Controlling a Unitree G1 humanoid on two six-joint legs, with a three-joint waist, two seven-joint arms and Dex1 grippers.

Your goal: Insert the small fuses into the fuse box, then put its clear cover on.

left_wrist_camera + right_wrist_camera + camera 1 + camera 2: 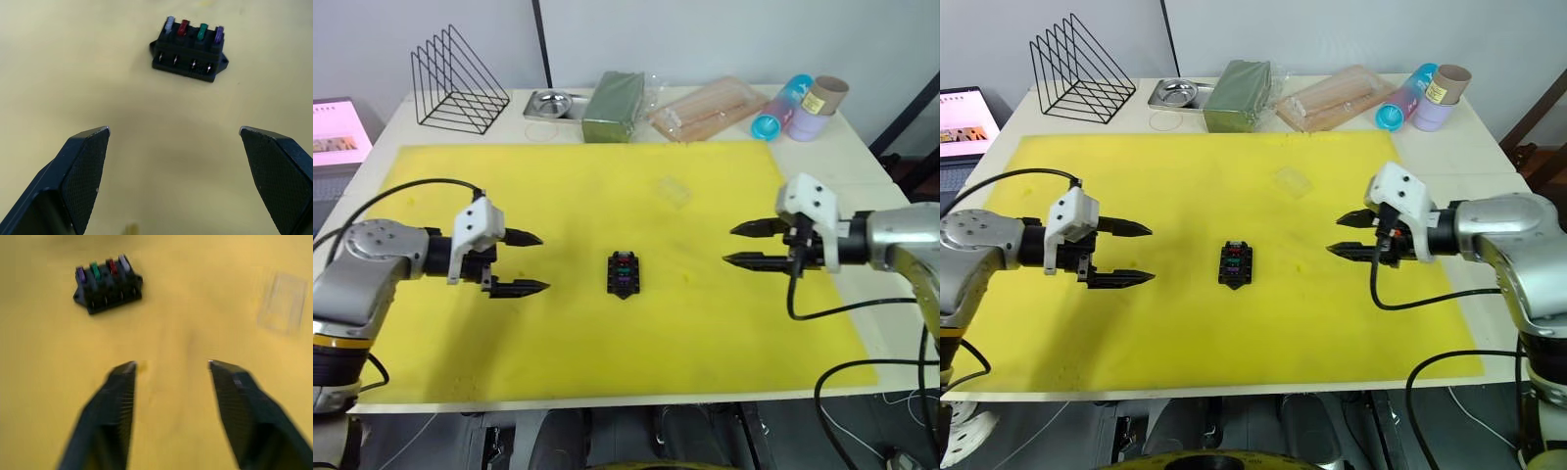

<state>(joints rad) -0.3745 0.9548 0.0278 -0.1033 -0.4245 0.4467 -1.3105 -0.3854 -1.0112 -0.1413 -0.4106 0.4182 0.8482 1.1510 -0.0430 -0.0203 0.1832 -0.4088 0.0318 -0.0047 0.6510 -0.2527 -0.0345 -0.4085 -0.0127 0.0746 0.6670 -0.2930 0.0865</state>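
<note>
The black fuse box (624,273) lies mid-mat on the yellow mat (607,333). Standing in its slots are the small fuses: pale grey (169,23), red (183,27), green (202,31) and purple (218,34). The clear cover (673,190) rests flat on the mat, farther back and slightly right of the box, also visible as the cover (283,302) in the right wrist view. My left gripper (534,262) hovers open to the left of the box, empty. My right gripper (741,245) hovers open to the box's right, empty.
Along the table's back edge stand a black wire rack (458,82), a metal tray (551,103), a dark green block (613,106), a clear bag of sticks (710,109), and cups with a cardboard tube (800,106). A screen (337,130) sits far left.
</note>
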